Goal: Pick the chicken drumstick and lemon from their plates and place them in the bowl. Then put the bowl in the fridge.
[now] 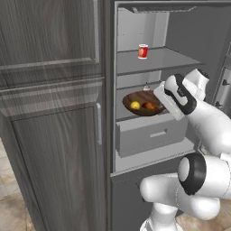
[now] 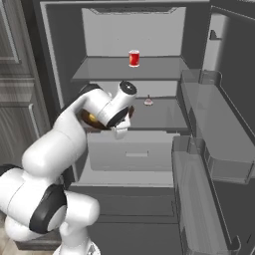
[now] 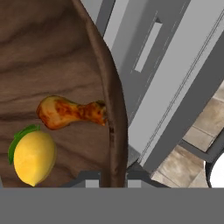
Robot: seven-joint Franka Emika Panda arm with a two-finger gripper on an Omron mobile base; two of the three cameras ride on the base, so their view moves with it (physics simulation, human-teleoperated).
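We had the pincer (image 3: 113, 177) clamped on the rim of the bowl (image 1: 142, 103), one tip each side of the wall. The bowl sat at the front edge of the middle shelf (image 2: 159, 113) of the open fridge (image 1: 153, 149), above the grey drawer (image 1: 151, 134). The lemon (image 3: 33, 157) and chicken drumstick (image 3: 70, 112) lay inside the bowl just beside each other, the drumstick's thin end against the rim. A red can (image 1: 143, 51) stood on the upper shelf, and a small item we couldn't identify sat at the back of the middle shelf. Grey panelled cabinets (image 1: 49, 113) flanked the fridge on the left; the floor (image 3: 197, 140) was beige tile.
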